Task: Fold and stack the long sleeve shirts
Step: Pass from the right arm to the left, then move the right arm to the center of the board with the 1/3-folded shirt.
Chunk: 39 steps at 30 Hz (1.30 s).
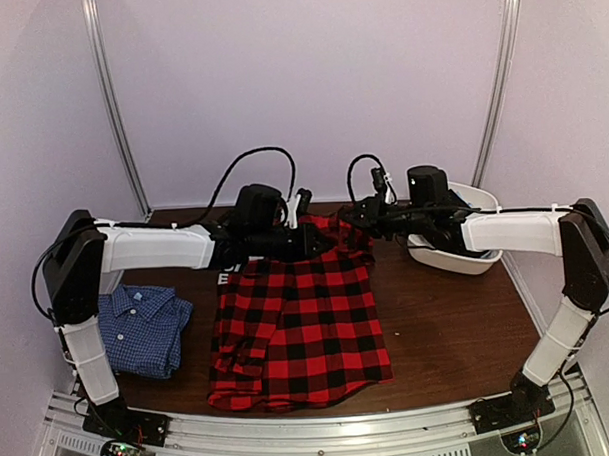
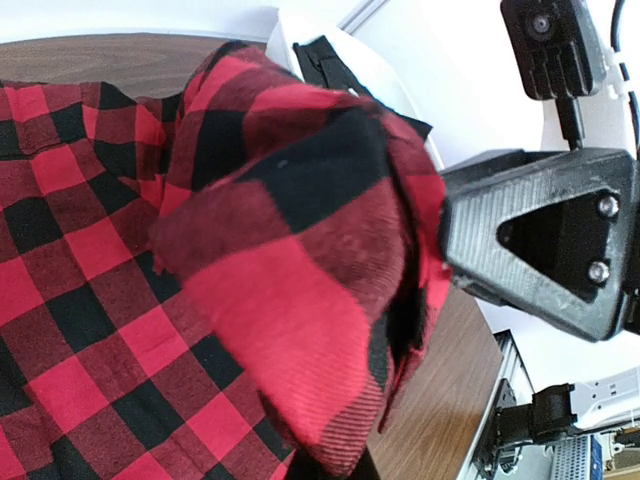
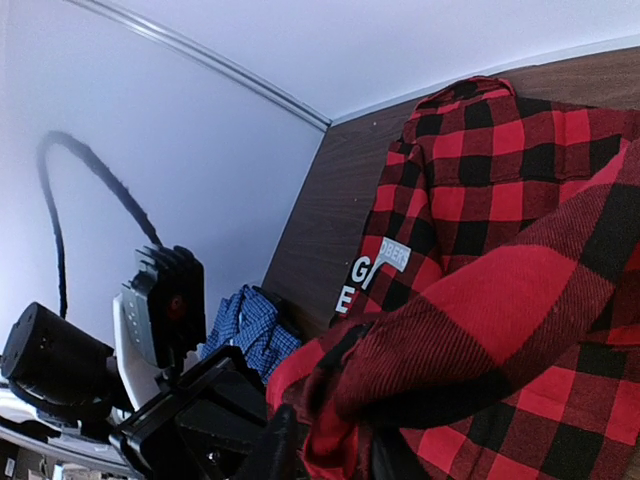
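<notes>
The red-and-black plaid shirt [image 1: 298, 328] lies spread on the table, its far edge lifted. My left gripper [image 1: 320, 237] and right gripper [image 1: 352, 217] meet at that far edge, close together, the left one shut on a bunch of plaid cloth. In the left wrist view the cloth [image 2: 300, 270] drapes over my left gripper [image 2: 340, 466] and hides its jaws. In the right wrist view my right gripper [image 3: 335, 452] has its fingers parted around a fold of plaid [image 3: 480, 320]; white lettering [image 3: 365, 272] shows on the shirt. The blue check shirt [image 1: 143, 329] lies folded at the left and also shows in the right wrist view [image 3: 245, 322].
A white tub [image 1: 455, 251] stands at the back right, just behind the right arm. Bare brown table [image 1: 458, 323] lies right of the plaid shirt. A metal rail [image 1: 312, 433] runs along the near edge.
</notes>
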Each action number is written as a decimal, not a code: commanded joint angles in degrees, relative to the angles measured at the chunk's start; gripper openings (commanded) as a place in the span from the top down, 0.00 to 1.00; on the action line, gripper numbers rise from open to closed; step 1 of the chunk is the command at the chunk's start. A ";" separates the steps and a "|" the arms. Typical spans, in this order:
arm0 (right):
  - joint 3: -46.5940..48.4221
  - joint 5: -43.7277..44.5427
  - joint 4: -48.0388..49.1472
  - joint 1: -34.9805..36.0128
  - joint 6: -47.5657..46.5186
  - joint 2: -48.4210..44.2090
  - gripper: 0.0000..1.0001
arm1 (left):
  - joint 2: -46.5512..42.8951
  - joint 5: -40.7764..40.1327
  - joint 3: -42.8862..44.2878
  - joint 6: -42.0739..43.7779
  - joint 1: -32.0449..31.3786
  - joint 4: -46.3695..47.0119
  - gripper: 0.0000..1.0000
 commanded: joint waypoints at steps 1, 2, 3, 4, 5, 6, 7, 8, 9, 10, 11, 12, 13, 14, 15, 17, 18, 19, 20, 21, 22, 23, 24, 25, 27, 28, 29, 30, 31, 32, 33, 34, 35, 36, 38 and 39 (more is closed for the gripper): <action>-1.24 2.96 -3.04 0.52 -4.51 -0.66 0.63 | -2.71 -5.40 1.38 0.01 1.46 -2.83 1.00; -1.61 4.05 -4.28 0.53 -5.73 -1.16 0.58 | -3.17 -6.09 1.26 -0.26 2.03 -3.90 1.00; -2.06 5.20 -5.60 0.53 -6.87 -1.66 0.54 | -3.77 -6.67 0.99 -0.55 2.88 -4.80 1.00; -2.56 6.25 -6.70 0.53 -7.75 -2.26 0.51 | -4.39 -7.05 0.49 -0.75 3.52 -5.18 1.00; -3.08 7.09 -7.78 0.48 -8.66 -2.71 0.48 | -5.10 -7.18 -0.16 -0.85 4.25 -5.22 1.00; -3.65 7.81 -8.69 0.45 -9.35 -3.12 0.47 | -5.89 -7.40 -0.68 -0.98 4.89 -5.35 1.00; -4.29 8.49 -9.57 0.52 -9.94 -3.56 0.46 | -6.33 -7.59 -0.95 -1.03 5.67 -5.80 1.00; -5.01 8.98 -10.26 0.51 -10.56 -3.96 0.46 | -6.66 -7.74 -0.99 -1.03 6.42 -6.45 1.00; -5.65 9.49 -10.93 0.52 -11.22 -4.28 0.46 | -7.04 -7.92 -0.92 -1.00 7.09 -6.63 1.00; -6.36 10.10 -11.72 0.53 -11.91 -4.68 0.46 | -7.37 -8.30 -0.84 -0.95 7.75 -8.47 1.00; -7.03 10.86 -12.83 0.56 -12.58 -5.22 0.46 | -7.78 -8.55 -0.87 -0.80 8.36 -9.21 1.00; -7.97 11.68 -13.80 0.59 -13.39 -5.66 0.46 | -8.18 -8.75 -0.95 -0.62 8.91 -9.67 1.00; -8.79 12.45 -14.90 0.57 -14.14 -6.18 0.46 | -8.51 -9.02 -0.99 -0.35 9.43 -10.22 1.00; -9.61 13.27 -15.60 0.58 -14.82 -6.72 0.46 | -8.92 -9.37 -0.93 -0.04 9.91 -10.86 1.00; -10.46 13.92 -16.92 0.61 -15.45 -7.16 0.46 | -9.22 -9.68 -0.91 0.16 10.34 -11.45 1.00; -12.05 15.00 -18.77 0.85 -16.39 -7.76 0.46 | -9.94 -10.30 -1.18 0.61 11.13 -12.56 1.00; -12.92 15.40 -19.30 1.06 -16.74 -8.03 0.46 | -10.34 -10.60 -1.44 0.81 11.49 -12.64 1.00; -13.68 15.56 -19.54 1.24 -16.88 -8.12 0.47 | -10.77 -10.80 -1.78 1.01 12.04 -12.71 1.00; -14.38 15.50 -19.44 1.49 -16.84 -8.23 0.49 | -11.11 -10.95 -2.17 1.05 12.52 -12.73 1.00; -14.97 15.25 -19.09 1.66 -16.64 -8.08 0.50 | -11.39 -10.83 -2.57 1.10 13.00 -12.68 1.00; -15.27 15.14 -18.67 1.89 -16.37 -7.87 0.52 | -11.68 -10.76 -2.85 1.21 13.48 -12.70 1.00; -15.25 15.15 -18.28 2.30 -16.10 -7.49 0.53 | -11.80 -10.81 -3.13 1.27 13.95 -12.76 1.00; -15.16 15.22 -17.81 2.53 -16.00 -6.89 0.54 | -12.04 -10.79 -3.25 1.33 14.40 -12.77 1.00; -14.99 15.24 -17.22 2.88 -15.63 -6.26 0.55 | -12.32 -11.01 -3.35 1.48 14.84 -13.03 1.00; -14.51 15.12 -16.33 3.13 -14.85 -4.46 0.57 | -13.03 -12.23 -3.29 1.95 15.49 -13.80 1.00; -14.10 14.96 -15.46 3.26 -14.48 -3.46 0.59 | -13.56 -12.73 -3.28 2.33 15.76 -14.19 1.00; -13.74 14.85 -14.30 3.35 -14.26 -2.47 0.60 | -14.10 -13.23 -3.28 2.67 15.95 -14.41 1.00; -13.34 14.74 -13.66 3.49 -13.92 -1.52 0.60 | -14.64 -13.73 -3.28 3.00 16.13 -14.87 1.00; -12.79 14.60 -13.10 3.68 -13.72 -0.41 0.61 | -15.12 -14.36 -3.28 3.31 16.23 -15.23 1.00; -11.96 14.41 -12.60 3.69 -13.47 0.56 0.62 | -15.45 -14.78 -3.24 3.65 16.32 -15.66 1.00; -11.19 14.23 -12.12 3.72 -13.33 2.11 0.63 | -15.80 -15.06 -3.20 4.01 16.37 -15.96 1.00; -10.25 14.05 -11.75 3.79 -13.09 3.28 0.64 | -16.04 -15.34 -3.30 4.18 16.37 -16.23 1.00; -9.30 13.88 -11.39 3.86 -12.84 4.40 0.65 | -16.30 -15.39 -3.48 4.27 16.37 -16.29 1.00; -8.30 13.75 -11.03 3.92 -12.59 5.47 0.66 | -16.43 -15.50 -3.72 4.40 16.37 -16.42 1.00; -6.44 13.74 -10.54 4.02 -12.31 7.55 0.67 | -16.45 -15.27 -4.01 4.29 16.37 -16.58 1.00; -5.46 13.71 -10.50 4.02 -12.19 8.62 0.68 | -16.47 -15.03 -4.25 4.28 16.37 -16.62 1.00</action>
